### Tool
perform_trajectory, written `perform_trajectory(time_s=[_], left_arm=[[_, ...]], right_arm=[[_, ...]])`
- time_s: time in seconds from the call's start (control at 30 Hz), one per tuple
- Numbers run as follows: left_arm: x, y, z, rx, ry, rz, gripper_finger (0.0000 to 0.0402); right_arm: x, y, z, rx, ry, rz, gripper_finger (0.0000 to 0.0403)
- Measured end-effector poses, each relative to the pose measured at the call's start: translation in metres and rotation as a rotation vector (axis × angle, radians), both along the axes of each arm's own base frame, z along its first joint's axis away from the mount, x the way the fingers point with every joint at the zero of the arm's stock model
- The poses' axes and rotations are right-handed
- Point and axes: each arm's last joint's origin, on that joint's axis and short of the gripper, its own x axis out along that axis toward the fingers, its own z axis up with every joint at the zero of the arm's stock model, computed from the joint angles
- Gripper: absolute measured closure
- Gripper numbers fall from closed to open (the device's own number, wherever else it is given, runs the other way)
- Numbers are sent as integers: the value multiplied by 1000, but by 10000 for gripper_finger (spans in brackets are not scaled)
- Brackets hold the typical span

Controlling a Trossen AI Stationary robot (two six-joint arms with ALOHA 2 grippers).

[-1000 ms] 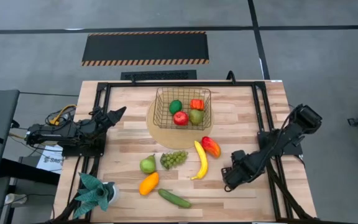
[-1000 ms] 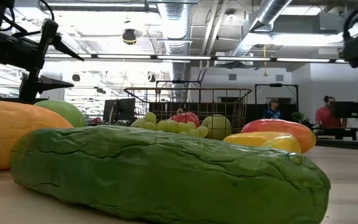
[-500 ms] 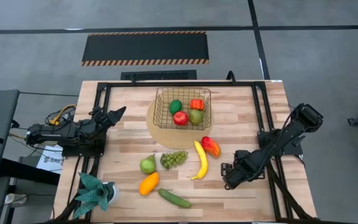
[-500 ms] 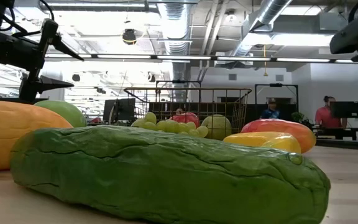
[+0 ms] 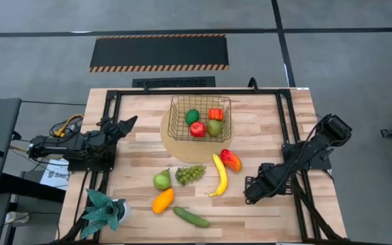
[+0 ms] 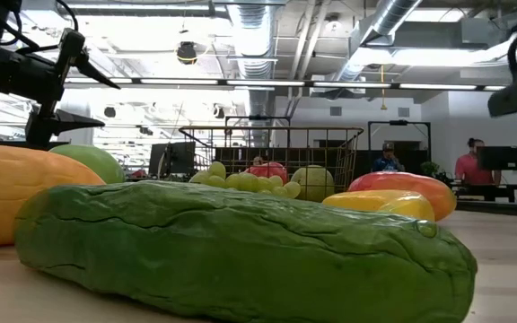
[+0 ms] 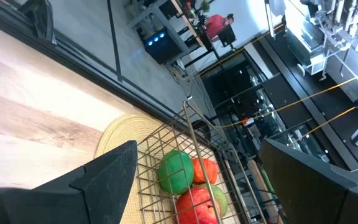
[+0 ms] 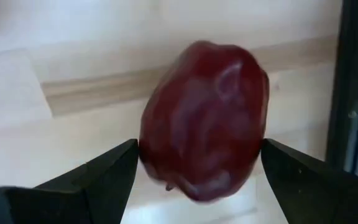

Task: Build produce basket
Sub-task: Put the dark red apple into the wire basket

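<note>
- Right gripper (image 8: 197,180), lower right in the high view, fingers spread around a dark red apple (image 8: 204,118).
- Left gripper (image 5: 129,122) parted, left of the basket (image 5: 199,117).
- Banana (image 5: 220,175) and mango (image 5: 231,160) lie nearby.

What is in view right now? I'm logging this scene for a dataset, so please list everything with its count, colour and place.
basket: one, dark wire, far middle of the table, on the mat
mat: one, tan, under the basket
fruit in basket: four; green, red-orange, red, yellow-green
mango: one, red-orange, beside the banana
banana: one, yellow, mid-table
grapes: one bunch, green, left of the banana
pear: one, green, left of the grapes
orange-yellow fruit: one, by the pear
cucumber: one, green, near edge
dark red apple: one, at the right end effector
plant: one, teal, near-left corner
people: two, in the room behind
left end effector: open, table's left side
right end effector: table's right side
</note>
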Motion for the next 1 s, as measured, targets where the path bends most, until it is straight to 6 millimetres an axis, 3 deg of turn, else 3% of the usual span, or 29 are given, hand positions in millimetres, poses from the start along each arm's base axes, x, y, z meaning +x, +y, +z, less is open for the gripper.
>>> perform_trajectory(time_s=[0.17,0.4,0.73,1.0], left_arm=[[0,0,0,0,1,0,74],[0,0,0,9,11,4,74],[0,0,0,13,16,4,74],[0,0,0,13,7,4,74]], right_arm=[[-1,-2,-15,28,-35,-6,47],[-6,-10,-16,-22,25,-17,49],[-5,-12,-17,-36,6,0,104],[32,-26,13,-65,-165,177,109]])
